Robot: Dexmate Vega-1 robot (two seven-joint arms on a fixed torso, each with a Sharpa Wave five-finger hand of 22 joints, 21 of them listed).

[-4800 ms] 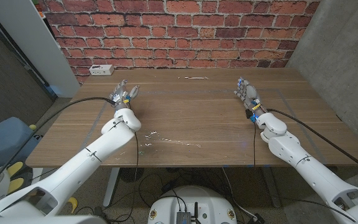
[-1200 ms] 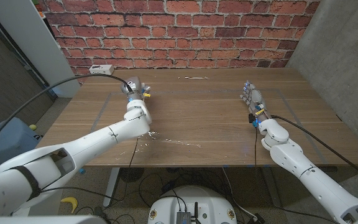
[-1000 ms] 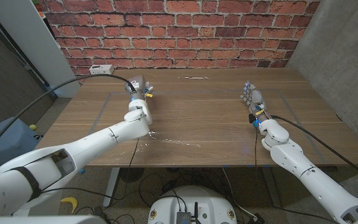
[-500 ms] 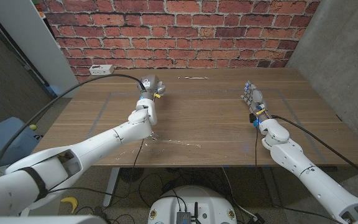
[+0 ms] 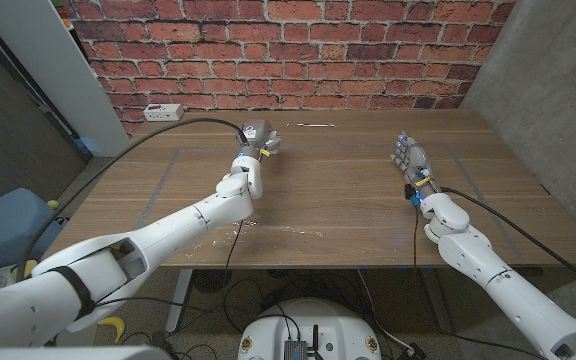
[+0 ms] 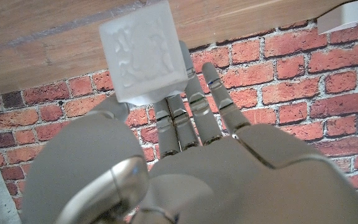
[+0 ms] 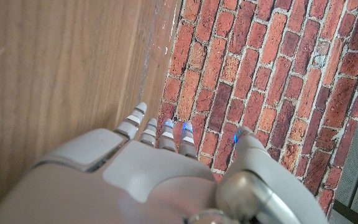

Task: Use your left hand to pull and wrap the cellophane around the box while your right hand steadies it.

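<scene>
My left hand hovers over the far middle of the table and holds a small frosted, translucent box between thumb and fingers. The box shows as a pale grey block at the fingertips. A sheet of clear cellophane glints on the wood near the front edge, well in front of that hand. My right hand stands on the right side of the table with its fingers stretched out and nothing in it. The fingertips point toward the brick wall.
A white power strip lies at the table's back left corner, seen too as the power strip. A thin shiny strip lies at the back edge. The brick wall stands behind the wooden table.
My left hand has swung to the right across the far side of the table with the box in it. The right hand has barely shifted.
</scene>
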